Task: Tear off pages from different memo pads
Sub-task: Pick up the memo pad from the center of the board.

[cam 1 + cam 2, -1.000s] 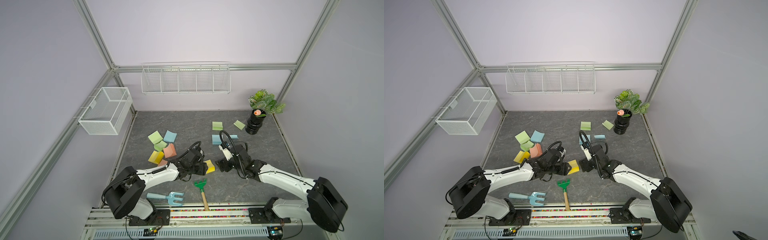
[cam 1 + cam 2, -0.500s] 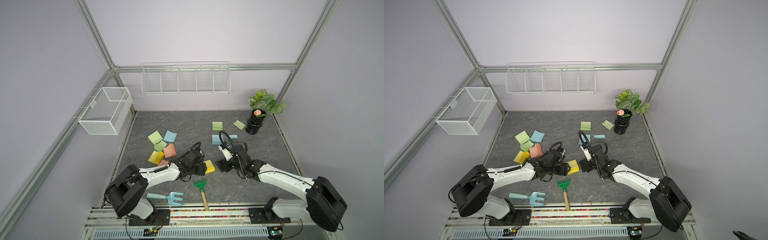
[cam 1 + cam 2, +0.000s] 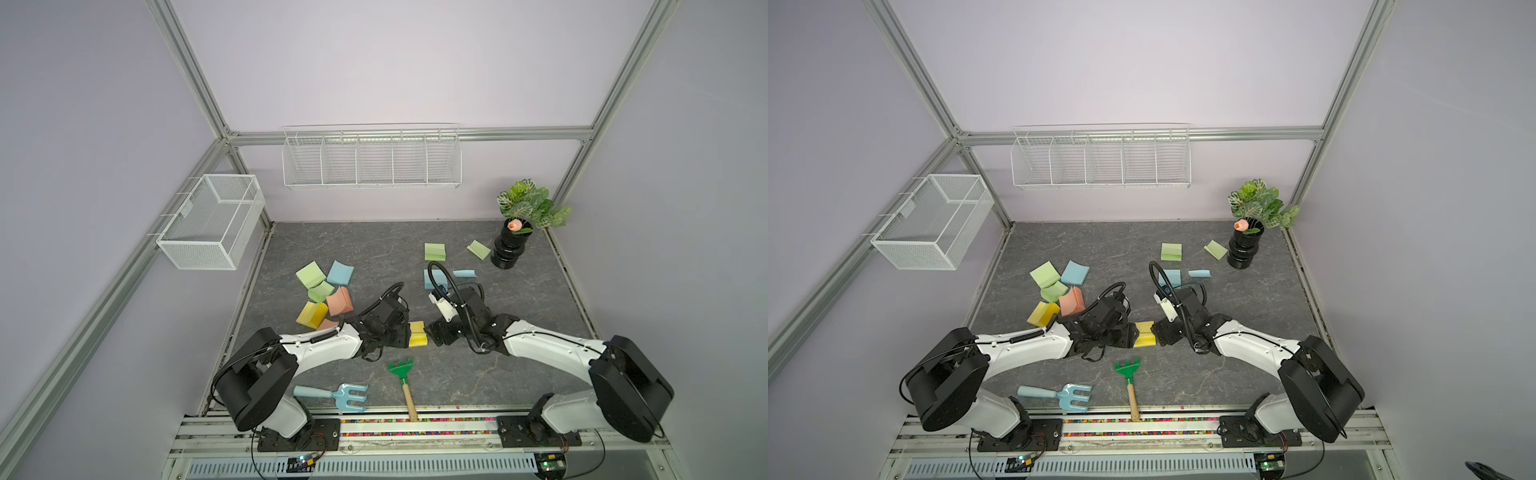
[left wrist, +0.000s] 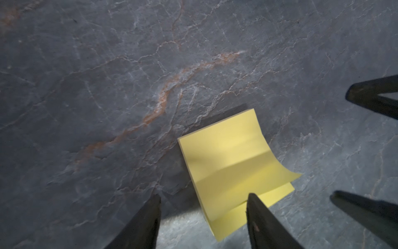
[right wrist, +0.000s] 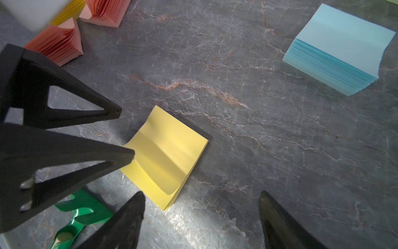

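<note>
A yellow memo pad (image 3: 417, 333) (image 3: 1145, 333) lies on the dark mat between both grippers, its top page creased and curling up at one corner (image 4: 232, 159) (image 5: 168, 155). My left gripper (image 3: 402, 332) (image 4: 204, 194) is open, with one fingertip (image 4: 256, 213) over the top page and the other beside the pad. My right gripper (image 3: 433, 335) (image 5: 201, 193) is open and empty just past the pad's opposite edge. Several more memo pads (image 3: 328, 291) are clustered at the left, and a blue one (image 5: 342, 49) stands farther back. Loose green (image 3: 478, 249) and blue (image 3: 464, 273) pages lie at the back right.
A green toy rake (image 3: 402, 376) and a blue toy fork (image 3: 336, 395) lie near the front edge. A black vase with a plant (image 3: 509, 249) stands at the back right. Wire baskets (image 3: 212, 220) (image 3: 372, 160) hang on the left and back walls.
The left arm has shifted slightly at the yellow pad. Both grippers stay open and the pad has turned slightly.
</note>
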